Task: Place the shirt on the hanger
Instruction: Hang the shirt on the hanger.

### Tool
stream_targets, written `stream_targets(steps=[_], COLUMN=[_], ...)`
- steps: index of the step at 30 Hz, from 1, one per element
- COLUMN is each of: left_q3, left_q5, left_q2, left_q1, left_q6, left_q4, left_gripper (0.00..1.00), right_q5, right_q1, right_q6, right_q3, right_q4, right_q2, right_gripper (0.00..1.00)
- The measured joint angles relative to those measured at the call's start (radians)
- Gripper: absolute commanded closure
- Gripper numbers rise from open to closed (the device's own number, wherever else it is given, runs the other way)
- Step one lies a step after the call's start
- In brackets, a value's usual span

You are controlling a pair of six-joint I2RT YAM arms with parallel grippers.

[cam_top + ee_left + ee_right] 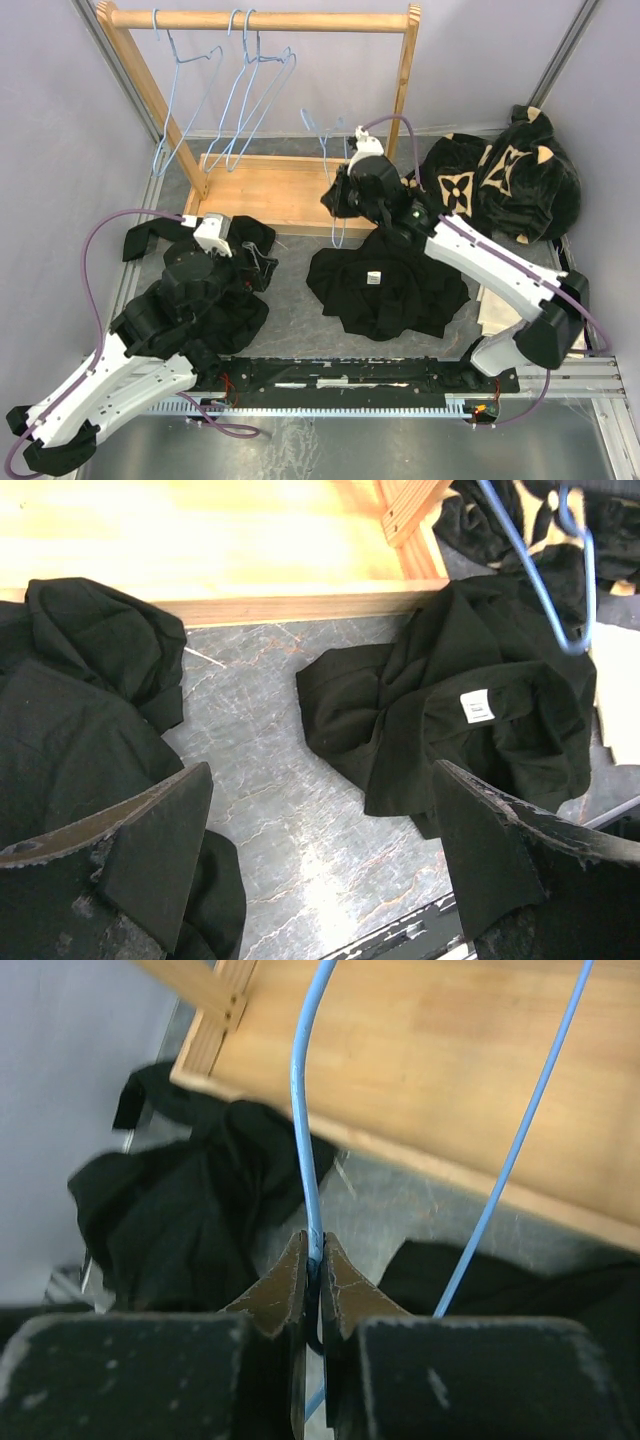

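The black shirt [385, 285] lies crumpled in the middle of the table, its white collar tag [372, 278] facing up; the left wrist view has it [450, 720] ahead and to the right. My right gripper [315, 1250] is shut on the thin light-blue wire of a hanger [300, 1090], holding it off the table just behind the shirt, by the rack's base [270, 190]. The hanger's [570, 580] bent wire hangs above the shirt. My left gripper [320, 870] stands wide open over bare table left of the shirt, holding nothing.
A second black garment [200, 300] lies under the left arm. A black plush garment with tan flowers [510, 175] sits at the back right. The wooden rack [260, 20] holds several blue hangers [240, 90]. Pale cloth [500, 305] lies by the right arm.
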Motion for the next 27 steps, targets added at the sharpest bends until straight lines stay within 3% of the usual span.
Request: stream_targets(steps=[16, 27], left_q3=[0.006, 0.013], left_q5=[0.125, 0.233], left_q2=[0.034, 0.087], left_q1=[0.0, 0.0], left_q6=[-0.002, -0.083], left_q4=[0.157, 0.392], left_gripper=[0.07, 0.07], right_q5=[-0.328, -0.312], right_q1=[0.064, 0.11], right_q6=[-0.106, -0.026], right_q3=[-0.466, -0.663], right_q4=[0.13, 0.245], right_q2=[-0.466, -0.626], right_gripper=[0.99, 1.0])
